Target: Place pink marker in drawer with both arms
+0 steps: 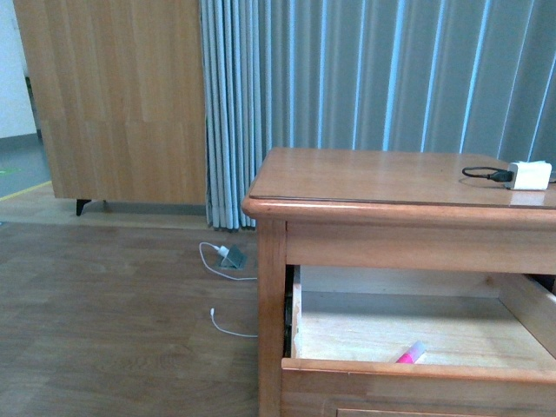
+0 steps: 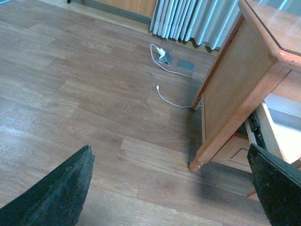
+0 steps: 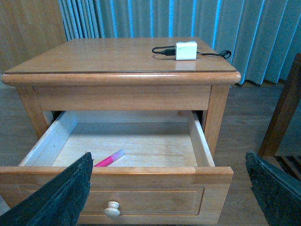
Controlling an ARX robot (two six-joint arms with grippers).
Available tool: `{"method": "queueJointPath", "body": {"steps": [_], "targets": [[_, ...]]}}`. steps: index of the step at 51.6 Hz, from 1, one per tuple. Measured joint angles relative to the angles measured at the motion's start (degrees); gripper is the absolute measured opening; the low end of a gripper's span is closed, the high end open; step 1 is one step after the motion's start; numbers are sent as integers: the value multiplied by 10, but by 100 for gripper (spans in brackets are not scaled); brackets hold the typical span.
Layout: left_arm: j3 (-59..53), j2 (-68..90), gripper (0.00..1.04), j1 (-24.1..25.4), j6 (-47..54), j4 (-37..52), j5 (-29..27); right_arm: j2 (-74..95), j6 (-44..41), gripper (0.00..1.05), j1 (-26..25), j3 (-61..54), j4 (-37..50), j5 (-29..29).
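The pink marker (image 3: 109,158) lies flat on the floor of the open top drawer (image 3: 141,176), near its front panel; it also shows in the front view as the pink marker (image 1: 411,353) behind the drawer front (image 1: 417,373). The drawer's round light knob (image 3: 112,209) faces my right gripper (image 3: 171,193), which is open and empty in front of the panel. My left gripper (image 2: 174,188) is open and empty over the wood floor, beside the dresser's left leg (image 2: 197,162). Neither arm shows in the front view.
A white charger block (image 1: 529,175) with a black cable sits on the dresser top (image 1: 382,178). A white cable (image 2: 167,96) and a floor socket (image 2: 186,66) lie on the floor left of the dresser. Curtains hang behind. A dark wooden piece (image 3: 282,113) stands to the right.
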Motion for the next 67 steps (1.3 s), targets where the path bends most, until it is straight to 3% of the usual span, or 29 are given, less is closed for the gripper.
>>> {"method": "queueJointPath", "body": {"steps": [11, 15, 21, 35, 46, 51, 67], "targets": [[-6, -7, 96, 5, 7, 15, 16, 0, 0, 96, 0, 0, 0, 0], [-45, -26, 82, 25, 71, 104, 80, 0, 0, 96, 0, 0, 0, 0], [-67, -57, 59, 84, 128, 120, 154, 0, 0, 96, 0, 0, 0, 0], [-98, -104, 4, 103, 148, 104, 161, 0, 0, 96, 0, 0, 0, 0], [-111, -137, 4, 104, 152, 85, 161, 0, 0, 96, 0, 0, 0, 0], [-120, -213, 4, 104, 153, 4, 163, 0, 0, 96, 0, 0, 0, 0], [-120, -240, 4, 104, 154, 1, 161, 0, 0, 96, 0, 0, 0, 0]]}}
